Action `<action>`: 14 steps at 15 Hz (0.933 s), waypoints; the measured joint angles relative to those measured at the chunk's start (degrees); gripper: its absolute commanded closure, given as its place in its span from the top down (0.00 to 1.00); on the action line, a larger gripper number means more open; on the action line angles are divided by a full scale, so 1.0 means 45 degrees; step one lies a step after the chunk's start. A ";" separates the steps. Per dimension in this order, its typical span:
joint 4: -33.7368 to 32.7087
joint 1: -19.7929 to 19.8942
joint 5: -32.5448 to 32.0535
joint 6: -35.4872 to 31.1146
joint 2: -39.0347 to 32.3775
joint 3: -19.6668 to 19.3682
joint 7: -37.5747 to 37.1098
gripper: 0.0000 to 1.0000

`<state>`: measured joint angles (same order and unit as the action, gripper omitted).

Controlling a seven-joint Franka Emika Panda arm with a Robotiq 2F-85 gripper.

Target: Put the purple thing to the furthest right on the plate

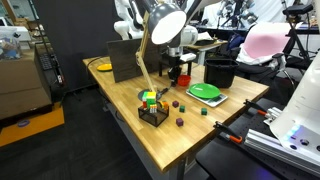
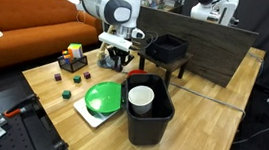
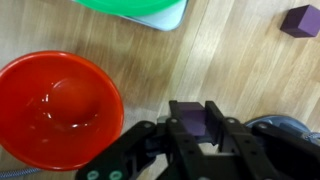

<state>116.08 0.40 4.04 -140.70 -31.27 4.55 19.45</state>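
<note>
1. Far left in the wrist view is the red bowl [image 3: 58, 110], just beside the gripper [image 3: 190, 128]. If the arm drifts that way on the lift, I'd bet it clips the rim and tips the bowl. I can see that nothing is in it.

2. Next is the green plate [image 3: 130, 7], poking in at the top edge of the wrist view, near but not touching anything held. It's shallow, so a release from high up could let the load bounce or skid off. Coming in too low could catch the rim instead. In an exterior view the black bucket [image 2: 150, 122] stands right beside the plate [image 2: 100, 100], so a wide approach could bump it.

3. In the middle, the jaws are clamped down on a small purple block [image 3: 188, 115], pinched between the two fingers [image 3: 213, 122], with table [image 3: 250, 80] wood all round. I can't see how deep the block sits in the grip. If only its top edge is caught, it could twist or pop out partway over.

4. Top right is a second purple block [image 3: 300, 19], lying loose and well apart from the gripper. This is my real worry: I can't tell which one counts as furthest right. If the held one is wrong, a clean placement fails anyway.
</note>
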 measured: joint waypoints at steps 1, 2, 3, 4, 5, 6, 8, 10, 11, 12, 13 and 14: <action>0.0452 0.0015 0.0009 -0.0010 0.0527 0.0000 -0.0061 0.07; 0.0956 0.0015 0.0018 -0.0015 0.1078 0.0002 -0.0148 0.07; 0.1523 0.0015 0.0022 -0.0016 0.1667 0.0003 -0.0299 0.07; 0.2134 0.0015 0.0022 -0.0015 0.2273 0.0002 -0.0507 0.07; 0.2756 0.0015 0.0022 -0.0014 0.2862 -0.0011 -0.0742 0.07; 0.3367 0.0015 0.0023 -0.0012 0.3420 -0.0042 -0.1012 0.07; 0.4603 0.0015 0.0030 -0.0010 0.4509 -0.0178 -0.1699 0.07; 0.5684 0.0014 0.0042 -0.0009 0.5359 -0.0391 -0.2482 0.07; 0.6146 0.0015 0.0052 -0.0008 0.5693 -0.0494 -0.2861 0.07; 0.6551 0.0016 0.0054 -0.0008 0.5966 -0.0601 -0.3222 0.07; 0.6870 0.0017 0.0055 -0.0009 0.6167 -0.0701 -0.3528 0.07; 0.7126 0.0017 0.0054 -0.0011 0.6293 -0.0804 -0.3798 0.07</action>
<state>148.15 0.48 4.29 -140.75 -2.95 0.93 2.36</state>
